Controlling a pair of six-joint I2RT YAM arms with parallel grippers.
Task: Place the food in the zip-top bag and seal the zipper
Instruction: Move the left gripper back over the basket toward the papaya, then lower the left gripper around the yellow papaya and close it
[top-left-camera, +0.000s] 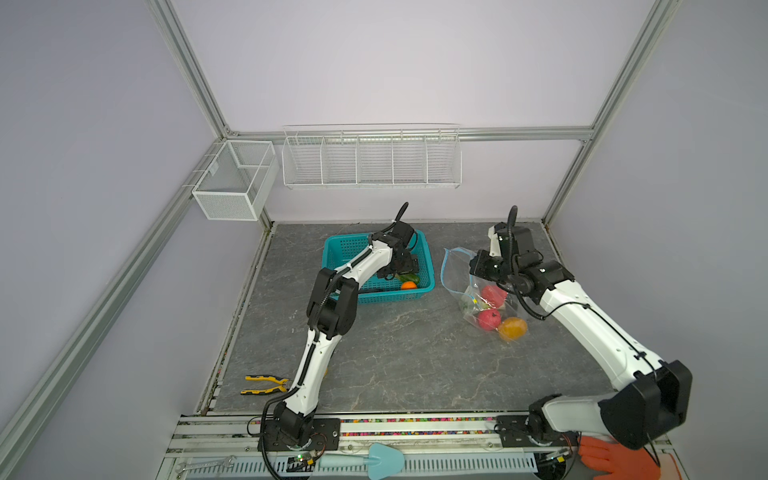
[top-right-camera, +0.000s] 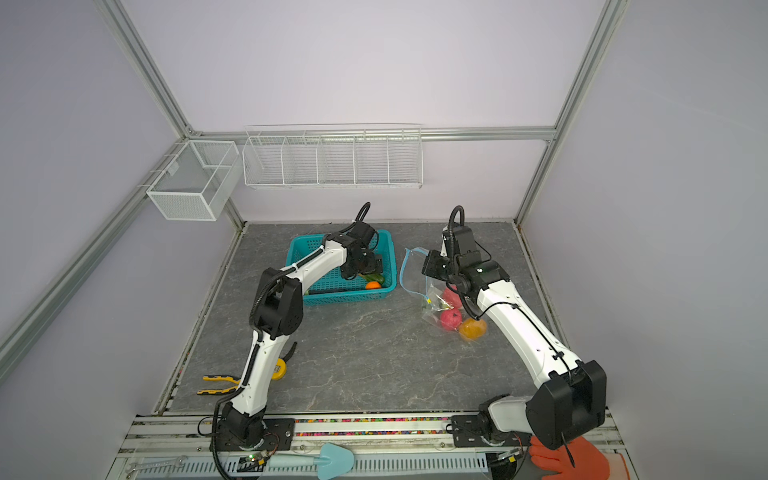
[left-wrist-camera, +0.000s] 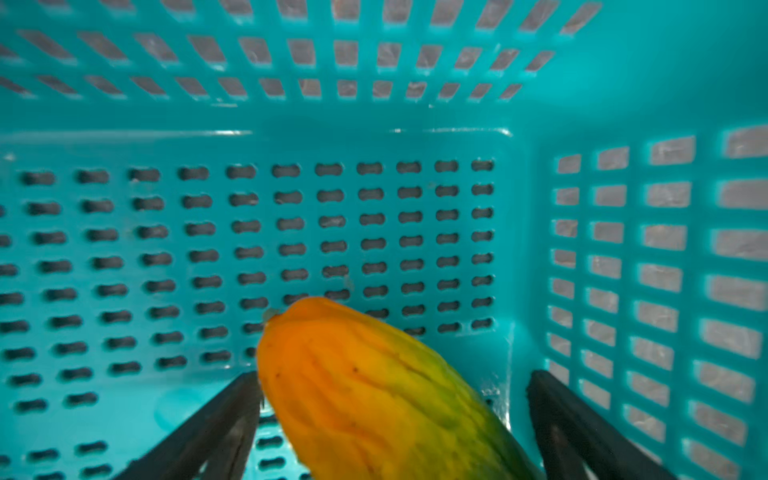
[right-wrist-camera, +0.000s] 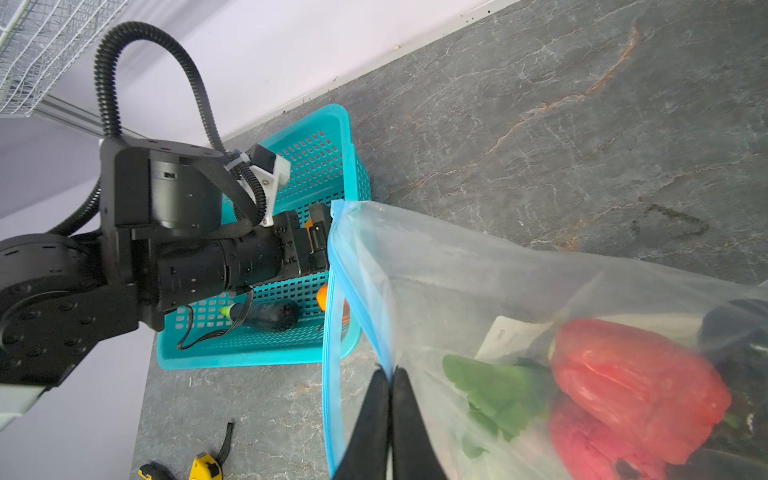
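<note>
My left gripper (top-left-camera: 401, 270) reaches down into the teal basket (top-left-camera: 336, 249) and is open. In the left wrist view its fingers (left-wrist-camera: 232, 415) stand either side of an orange-to-green piece of food (left-wrist-camera: 374, 395). An orange piece (top-left-camera: 409, 285) and a dark one (right-wrist-camera: 270, 313) also lie in the basket. The zip-top bag (top-left-camera: 457, 274) lies to the right with its mouth spread, holding red pieces (top-left-camera: 493, 295), an orange piece (top-left-camera: 513, 328) and a green leafy piece (right-wrist-camera: 494, 386). My right gripper (right-wrist-camera: 390, 372) is shut on the bag's light-blue zipper (right-wrist-camera: 361, 316) edge. The yellow slider (top-left-camera: 473, 298) sits on the near side.
Yellow-handled pliers (top-left-camera: 264, 384) and a yellow tape measure (top-right-camera: 278, 369) lie by the left arm's base. White wire racks (top-left-camera: 370, 160) hang on the back wall and a mesh box on the left wall. A blue scoop (top-left-camera: 374, 459) and an orange glove (top-left-camera: 615, 457) lie at the front rail.
</note>
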